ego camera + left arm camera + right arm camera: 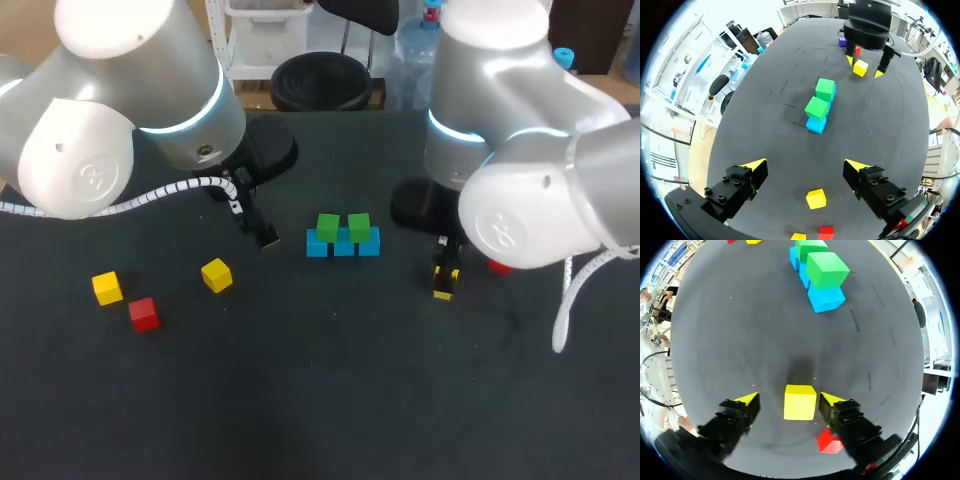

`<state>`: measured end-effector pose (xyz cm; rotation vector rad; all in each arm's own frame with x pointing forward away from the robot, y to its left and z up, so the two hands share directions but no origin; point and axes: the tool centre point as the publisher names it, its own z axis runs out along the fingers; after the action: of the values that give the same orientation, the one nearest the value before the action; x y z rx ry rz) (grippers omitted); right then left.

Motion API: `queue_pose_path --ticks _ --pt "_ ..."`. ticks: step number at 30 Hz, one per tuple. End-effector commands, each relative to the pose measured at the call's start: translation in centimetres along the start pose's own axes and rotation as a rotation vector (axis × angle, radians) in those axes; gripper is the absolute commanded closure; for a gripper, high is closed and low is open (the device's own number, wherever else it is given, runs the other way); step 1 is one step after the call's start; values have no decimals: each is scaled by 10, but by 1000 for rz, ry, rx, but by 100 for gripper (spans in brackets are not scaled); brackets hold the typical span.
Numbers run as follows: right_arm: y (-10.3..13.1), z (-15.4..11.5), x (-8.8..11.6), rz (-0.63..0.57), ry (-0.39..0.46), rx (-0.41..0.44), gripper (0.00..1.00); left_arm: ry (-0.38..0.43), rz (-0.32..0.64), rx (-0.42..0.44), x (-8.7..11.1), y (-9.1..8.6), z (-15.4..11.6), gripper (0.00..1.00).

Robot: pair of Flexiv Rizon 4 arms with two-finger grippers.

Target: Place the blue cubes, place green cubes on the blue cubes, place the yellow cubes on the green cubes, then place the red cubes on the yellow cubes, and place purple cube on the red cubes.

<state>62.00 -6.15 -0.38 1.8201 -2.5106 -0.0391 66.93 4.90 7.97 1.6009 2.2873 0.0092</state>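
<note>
- left fingers (756, 166) are spread wide open with nothing in them, hanging over the bench (330, 400) on the left side, pointed towards the stack
- right fingers (749, 400) are open too, down low at the bench with a yellow cube (800, 401) sitting between them; one tip is nearly on it but the other has a clear gap, so it's not gripped
- three blue cubes (343, 246) sit in a row, with small gaps between them, about mid-bench
- two green cubes (328, 227) are on top of that blue row, side by side
- red cube (830, 441) lies just beside the yellow one, tucked right by one of the right fingers
- purple cube (842, 41) only shows in the left wrist view, beyond the right arm's end and mostly hidden by it
- over on the left, two more yellow cubes (216, 274) lie flat on the bench, apart from each other
- second red cube (144, 313) sits near the outer one of those, not touching it
</note>
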Motion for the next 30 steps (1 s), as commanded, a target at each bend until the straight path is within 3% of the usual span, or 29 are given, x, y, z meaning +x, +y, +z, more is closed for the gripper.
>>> queue_pose_path --ticks 1,3,4,6,19,20,22,26,30 --pt "1 0 2 -2 -2 10 64 -1 1 2 0 1 0 0" --pt "1 0 2 1 -3 11 70 -1 1 2 0 1 0 0" --pt "1 0 2 2 -3 13 89 -1 1 2 0 1 0 0" --pt "1 0 2 2 -3 16 100 -1 1 2 0 1 0 0" --pt "0 -3 3 1 -7 25 100 -1 1 2 0 1 0 0" --pt "0 -3 4 3 -9 26 100 26 39 -10 -3 -1 -2 0" --pt "0 -4 4 6 -14 29 100 17 67 4 -7 1 -13 0" --pt "-1 -5 4 8 -25 34 100 64 101 -104 -8 14 -52 0" --pt "0 -7 2 -1 -34 37 100 85 12 -226 12 35 -98 0"
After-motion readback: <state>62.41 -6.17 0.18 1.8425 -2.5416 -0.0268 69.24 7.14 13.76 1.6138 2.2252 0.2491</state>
